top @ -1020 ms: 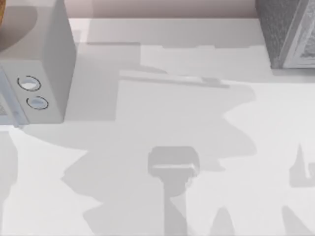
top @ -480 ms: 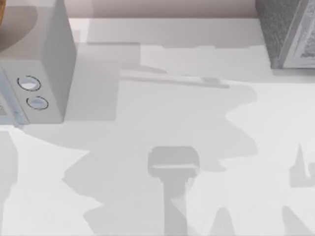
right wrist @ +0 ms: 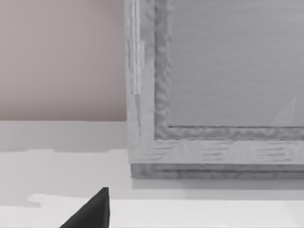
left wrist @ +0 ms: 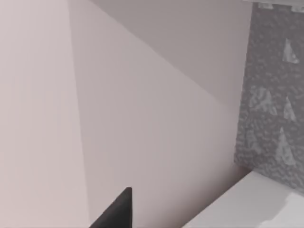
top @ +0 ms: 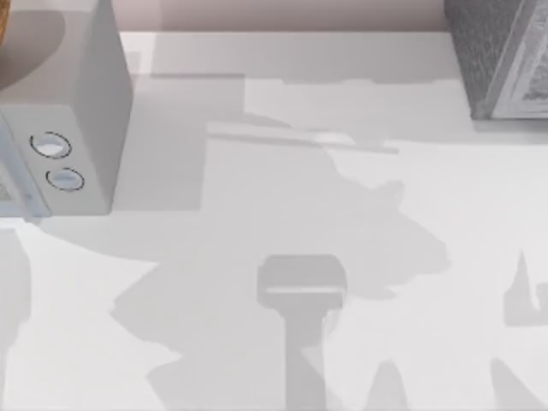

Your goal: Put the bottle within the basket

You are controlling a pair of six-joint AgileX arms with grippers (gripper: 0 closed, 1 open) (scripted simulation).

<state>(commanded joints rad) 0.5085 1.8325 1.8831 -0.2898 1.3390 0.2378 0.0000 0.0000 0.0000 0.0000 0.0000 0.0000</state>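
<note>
A black fingertip of the left hand (left wrist: 118, 211) and one of the right hand (right wrist: 92, 211) show in their wrist views; whether either hand is apart or together I cannot tell. Shadows cross the white bench (top: 282, 214), with a pale grey two-dial appliance (top: 64, 128) at nine o'clock and a grey speckled box (top: 501, 56) at one o'clock before a pinkish wall (top: 282, 13). Where the bottle sits I cannot tell.

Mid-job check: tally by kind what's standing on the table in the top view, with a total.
Pale grey box with two round dials: 1
Textured grey box: 1
Total: 2
</note>
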